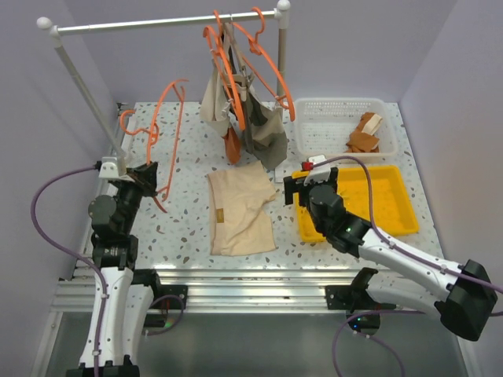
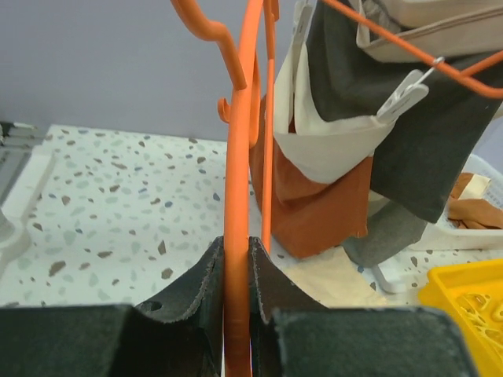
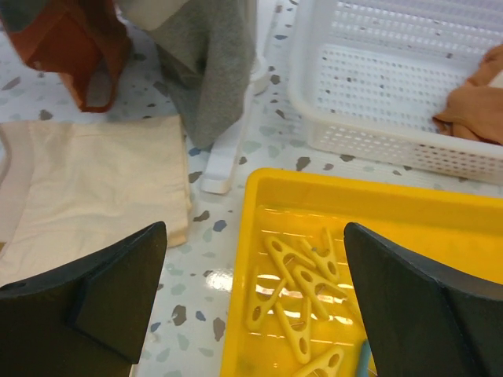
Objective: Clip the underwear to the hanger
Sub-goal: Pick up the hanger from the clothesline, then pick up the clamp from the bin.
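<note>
The cream-beige underwear [image 1: 240,210] lies flat on the speckled table between the two arms; it also shows in the right wrist view [image 3: 94,181] and, partly, in the left wrist view [image 2: 346,276]. My left gripper [image 1: 148,176] holds an orange hanger [image 1: 178,133] upright at the table's left, off to the left of the underwear. Its jaws are shut on the hanger's thin bar [image 2: 236,196], with the gripper [image 2: 236,245] pinching it from both sides. My right gripper [image 1: 308,184] hangs wide open over the left end of the yellow tray, empty [image 3: 255,236].
The yellow tray [image 1: 393,224] holds several yellow clips [image 3: 302,290]. Behind it is a white basket [image 1: 338,118] with brown cloth [image 1: 365,137]. A rack rail [image 1: 157,24] at the back carries more orange hangers with clipped garments [image 1: 240,94], whose rust and grey cloth hang low.
</note>
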